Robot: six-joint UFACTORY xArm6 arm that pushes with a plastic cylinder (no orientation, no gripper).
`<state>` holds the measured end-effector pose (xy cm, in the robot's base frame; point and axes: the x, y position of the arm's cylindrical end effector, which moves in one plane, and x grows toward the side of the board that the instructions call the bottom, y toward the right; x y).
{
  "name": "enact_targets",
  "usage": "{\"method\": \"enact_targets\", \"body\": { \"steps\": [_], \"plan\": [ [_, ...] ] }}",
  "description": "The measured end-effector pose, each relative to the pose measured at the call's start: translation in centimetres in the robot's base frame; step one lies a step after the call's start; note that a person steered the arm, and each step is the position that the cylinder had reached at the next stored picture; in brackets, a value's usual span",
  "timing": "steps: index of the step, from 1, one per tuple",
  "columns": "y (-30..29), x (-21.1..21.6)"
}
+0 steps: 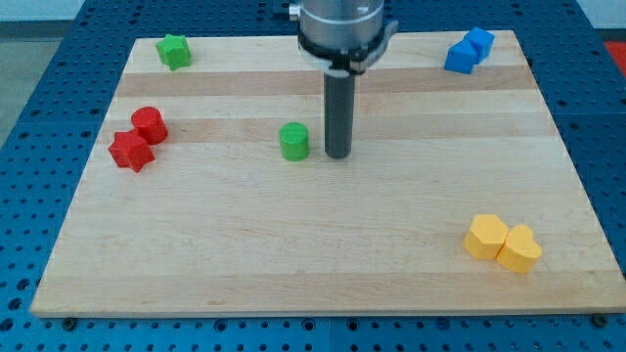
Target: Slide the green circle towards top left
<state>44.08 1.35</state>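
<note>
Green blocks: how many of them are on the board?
2. The green circle lies near the board's middle, just to the view's left of my tip. The green star sits at the view's top left corner. None seems hidden.

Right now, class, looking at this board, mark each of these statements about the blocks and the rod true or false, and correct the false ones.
1. My tip stands just to the view's right of the green circle. True.
2. The green star lies at the view's bottom right. False: it is at the top left.
3. The two yellow blocks touch each other. True.
4. The blue blocks sit beside the red blocks. False: blue is top right, red at the left edge.
</note>
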Motion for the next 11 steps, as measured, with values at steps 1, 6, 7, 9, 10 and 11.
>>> {"method": "enact_targets", "body": {
  "steps": [1, 6, 7, 9, 10, 11],
  "plan": [
    [-1.4, 1.6],
    [-5.7, -2.0],
    [-6.0, -3.5],
    [-8.5, -6.1],
    [-9.6, -7.9],
    [-10.4, -10.1]
  ]
}}
